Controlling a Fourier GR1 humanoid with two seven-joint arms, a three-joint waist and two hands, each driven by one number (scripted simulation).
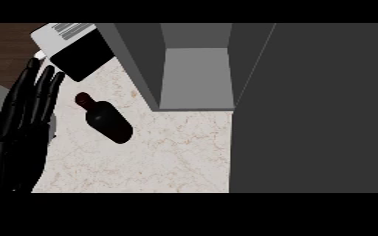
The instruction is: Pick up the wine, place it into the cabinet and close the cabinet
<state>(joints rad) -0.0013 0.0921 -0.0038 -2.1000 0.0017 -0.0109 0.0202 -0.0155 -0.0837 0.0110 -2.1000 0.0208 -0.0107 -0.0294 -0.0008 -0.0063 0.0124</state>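
A dark red wine bottle (107,118) lies on the marble counter (148,160), its neck pointing up-left. The grey cabinet (196,75) stands open at the back, its inner shelf bare, with its door (310,110) swung out along the right side. My left hand (26,125) rests open at the left edge, fingers straight and pointing up, just left of the bottle and apart from it. My right hand shows nowhere in the head view.
A black and white appliance (74,47) sits at the back left corner beside the cabinet's left wall. The open door covers the whole right side of the counter.
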